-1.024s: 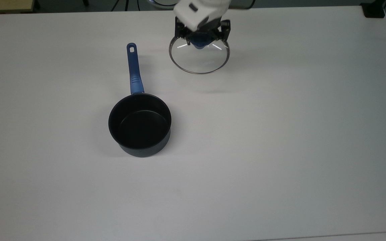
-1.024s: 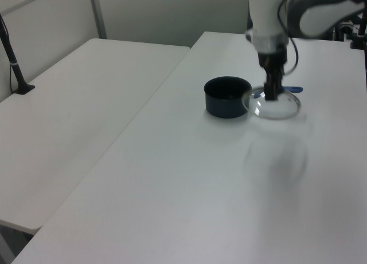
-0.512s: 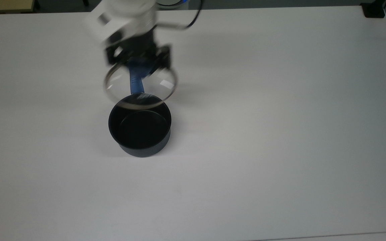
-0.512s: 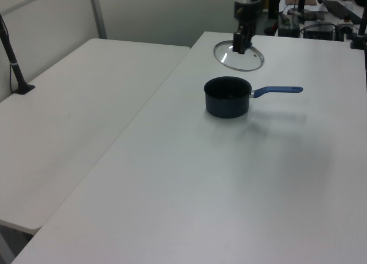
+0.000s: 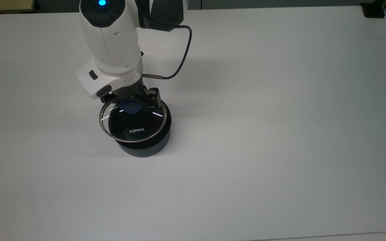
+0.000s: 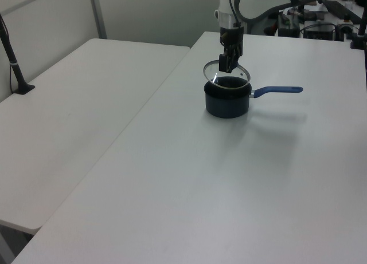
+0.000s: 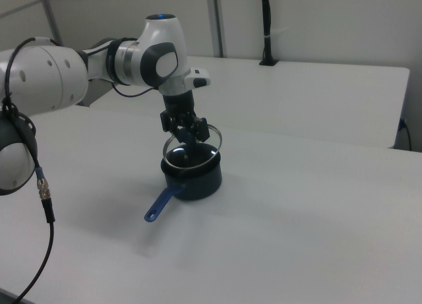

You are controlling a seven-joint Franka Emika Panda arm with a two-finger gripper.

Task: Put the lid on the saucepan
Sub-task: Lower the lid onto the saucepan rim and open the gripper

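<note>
The dark saucepan (image 5: 146, 149) stands on the white table (image 5: 280, 134); its blue handle (image 6: 278, 90) points to the left view's right. My gripper (image 5: 131, 103) is shut on the blue knob of the glass lid (image 5: 136, 131), which carries white "KONKA" lettering. The lid hangs just above the pan's mouth, slightly tilted and shifted a little toward the top view's left. In the left view the lid (image 6: 227, 76) floats over the pan (image 6: 227, 103) below the gripper (image 6: 227, 62). The right view shows the lid (image 7: 212, 138) above the pan (image 7: 196, 181).
A dark cable (image 5: 181, 57) loops off the arm. A black block (image 5: 374, 10) sits at the table's far corner in the top view. A second table (image 6: 69, 121) adjoins, with a black post (image 6: 14, 63) on it.
The gripper has carried the lid from the top view's upper right, over the pan's handle, to a spot right above the pan, and lowered it.
</note>
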